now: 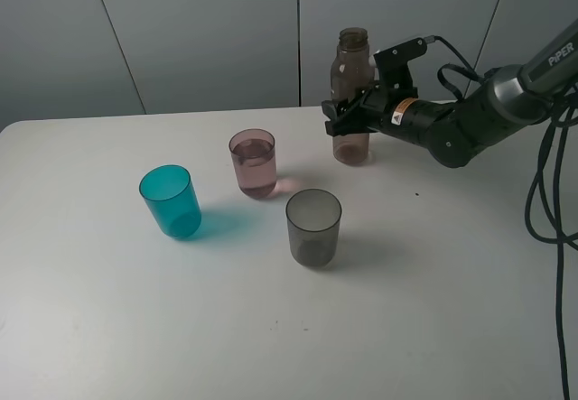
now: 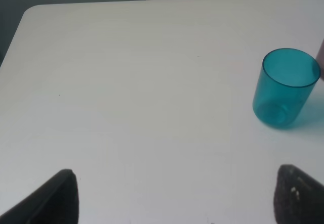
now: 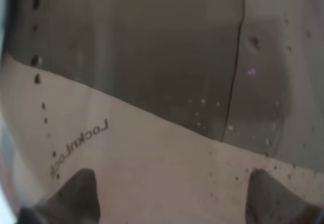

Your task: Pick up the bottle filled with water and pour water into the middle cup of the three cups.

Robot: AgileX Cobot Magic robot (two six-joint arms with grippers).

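Note:
The bottle stands upright on the table at the back, right of the cups. My right gripper is closed around its middle, and in the right wrist view the bottle fills the space between the fingertips. The middle cup, pink, holds some water. The teal cup is to its left and the smoky grey cup is nearer the front right. My left gripper is open and empty above bare table, with the teal cup ahead of it.
The white table has a rounded far-left corner. A grey wall stands behind it. Black cables hang at the right edge, by the right arm.

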